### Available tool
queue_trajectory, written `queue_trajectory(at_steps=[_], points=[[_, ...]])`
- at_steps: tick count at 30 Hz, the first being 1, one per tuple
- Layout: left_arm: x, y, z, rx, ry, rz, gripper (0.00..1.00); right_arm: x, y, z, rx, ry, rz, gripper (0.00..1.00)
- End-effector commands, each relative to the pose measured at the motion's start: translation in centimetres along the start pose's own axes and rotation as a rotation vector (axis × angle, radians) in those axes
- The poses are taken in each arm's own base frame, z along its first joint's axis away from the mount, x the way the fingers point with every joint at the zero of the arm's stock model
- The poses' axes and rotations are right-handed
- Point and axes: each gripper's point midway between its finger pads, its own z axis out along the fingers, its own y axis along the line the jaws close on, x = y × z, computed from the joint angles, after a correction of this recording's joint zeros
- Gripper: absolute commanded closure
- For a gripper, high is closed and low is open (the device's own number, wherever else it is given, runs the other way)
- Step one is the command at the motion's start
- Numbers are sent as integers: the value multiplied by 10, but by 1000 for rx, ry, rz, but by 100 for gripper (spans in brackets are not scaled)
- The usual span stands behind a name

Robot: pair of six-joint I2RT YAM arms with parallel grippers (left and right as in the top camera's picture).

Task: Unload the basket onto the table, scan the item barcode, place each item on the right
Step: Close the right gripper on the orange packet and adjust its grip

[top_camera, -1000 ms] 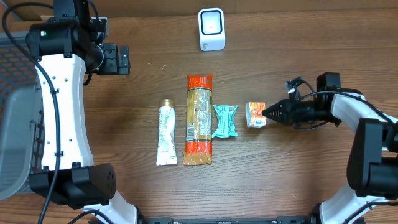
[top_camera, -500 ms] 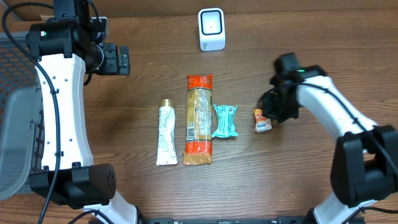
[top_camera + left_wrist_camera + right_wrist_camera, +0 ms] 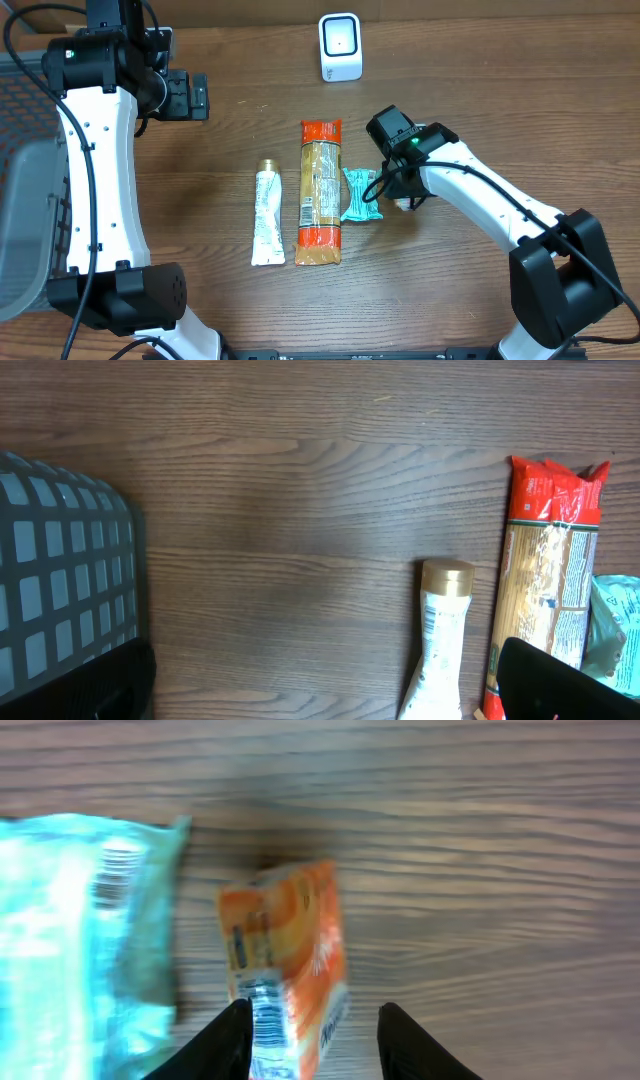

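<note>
Counter (image 3: 500,80) of brown wood, with a white scanner (image 3: 340,46) at the middle of its far edge. Four items lie in a row at the centre: tube (image 3: 266,216), pasta pack (image 3: 320,192), teal packet (image 3: 361,194) and a small orange box (image 3: 285,950) nearest the right edge. The right hand (image 3: 315,1025) sits over the box, fingers parted around it, not clamped. The left hand (image 3: 200,95) hangs released near the far left corner.
</note>
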Motion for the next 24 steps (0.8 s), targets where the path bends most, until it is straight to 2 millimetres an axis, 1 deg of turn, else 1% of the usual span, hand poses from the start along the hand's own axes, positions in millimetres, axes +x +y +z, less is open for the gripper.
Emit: queue_trajectory(at_steps=[1, 4, 7, 8, 10, 13, 15, 17, 21, 24], points=[[1, 1, 3, -5, 11, 19, 1, 6, 21, -3, -129, 41, -19, 58], [1, 1, 3, -5, 11, 19, 0, 1, 23, -9, -182, 41, 7, 53], [1, 1, 3, -5, 11, 19, 0, -11, 15, -23, -249, 22, 32, 47], [1, 1, 3, -5, 11, 19, 0, -15, 12, -30, -288, 10, 30, 43], [1, 1, 3, -5, 11, 19, 0, -22, 6, -40, -372, -2, 8, 33], [1, 1, 3, -5, 11, 19, 0, -27, -4, -45, -511, 11, -23, 26], [1, 1, 3, -5, 11, 19, 0, -25, -10, -41, -586, 37, -13, 26], [1, 1, 3, -5, 11, 19, 0, -23, -11, -33, -634, 64, 8, 26], [1, 1, 3, -5, 11, 19, 0, -12, 2, -11, -718, 125, 28, 28], [1, 1, 3, -5, 11, 19, 1, -9, 9, 5, -714, 151, 74, 30]])
